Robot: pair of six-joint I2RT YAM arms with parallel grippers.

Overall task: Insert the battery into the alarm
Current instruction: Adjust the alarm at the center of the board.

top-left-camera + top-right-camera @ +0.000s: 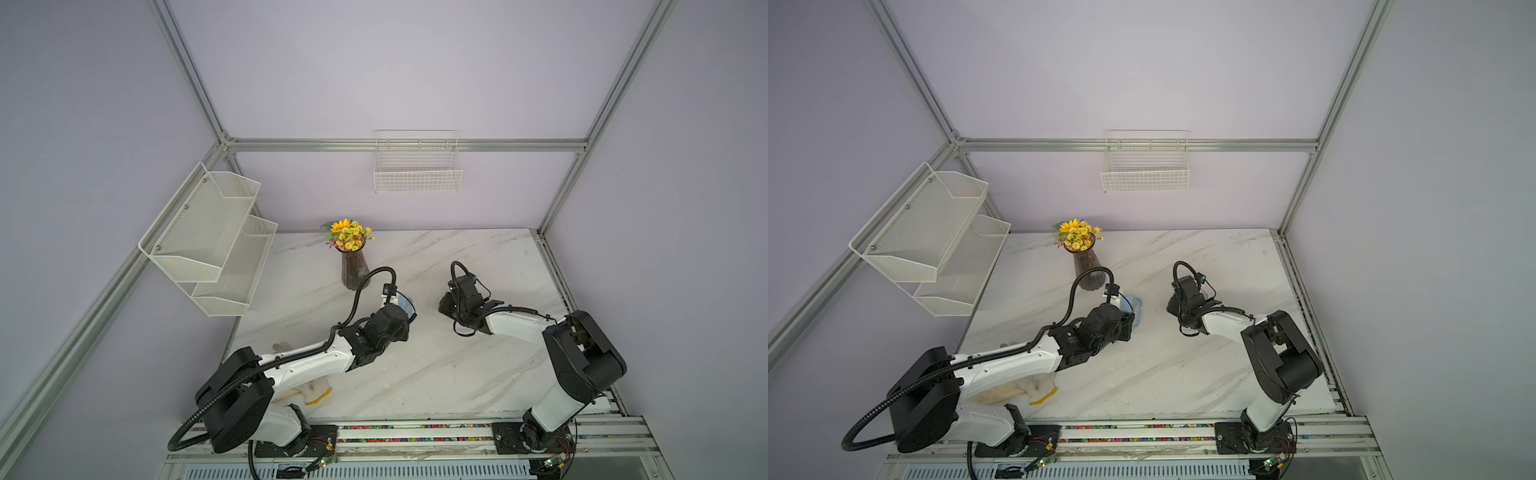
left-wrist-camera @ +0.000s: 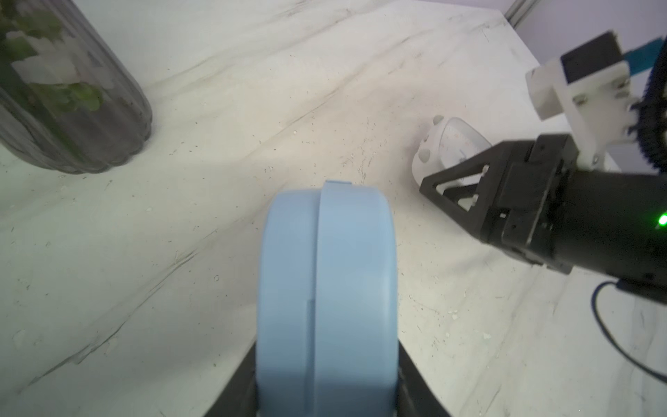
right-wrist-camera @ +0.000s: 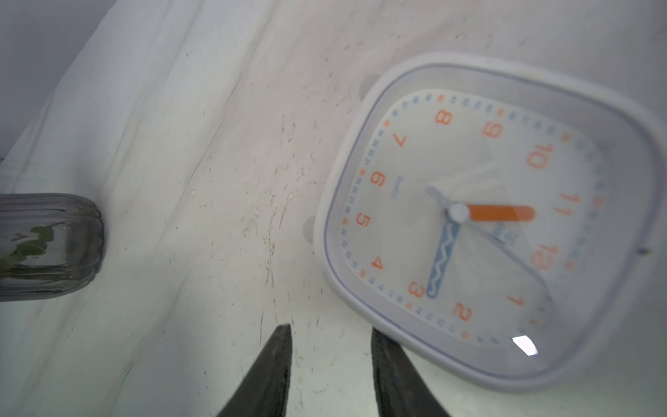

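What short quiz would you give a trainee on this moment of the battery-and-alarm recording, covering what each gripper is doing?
1. True or false: the right gripper is shut on the white clock.
2. What is the left gripper shut on? A) a battery B) the blue clock C) a wire basket
3. In one word, what colour are most of the flowers in the vase?

Key: 1 false, its jaws stand open with nothing between them, beside the clock; 2 B; 3 yellow.
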